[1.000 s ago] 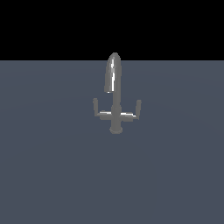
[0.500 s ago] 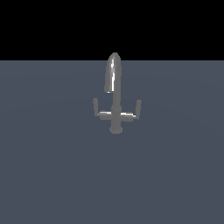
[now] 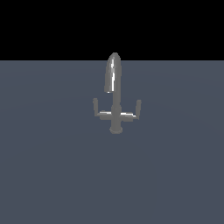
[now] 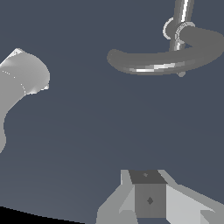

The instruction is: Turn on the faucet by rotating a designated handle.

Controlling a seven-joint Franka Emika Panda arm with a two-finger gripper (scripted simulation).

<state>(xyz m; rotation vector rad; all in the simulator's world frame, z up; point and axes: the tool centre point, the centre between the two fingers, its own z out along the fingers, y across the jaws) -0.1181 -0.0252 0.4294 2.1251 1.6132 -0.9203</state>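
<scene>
The faucet (image 3: pixel 115 100) stands upright on the grey floor, its arched spout (image 3: pixel 112 72) on top. Its two L-shaped levers reach out sideways: one handle (image 3: pixel 99 112) toward the exterior view's left, its twin (image 3: pixel 134 113) toward the right. Nothing marks which of the two is the designated one. In the wrist view the spout (image 4: pixel 153 64) curves across from the post (image 4: pixel 178 33), and a thin shiny lever arm (image 4: pixel 183 11) runs off the frame's edge. My gripper (image 4: pixel 148 192) shows only in the wrist view. It is well apart from the faucet, its fingers together with no gap, holding nothing.
The faucet stands alone on a flat dark grey floor (image 3: pixel 52 175). A pale rounded body (image 4: pixel 19 81) juts into the wrist view at one side. The arm does not show in the exterior view.
</scene>
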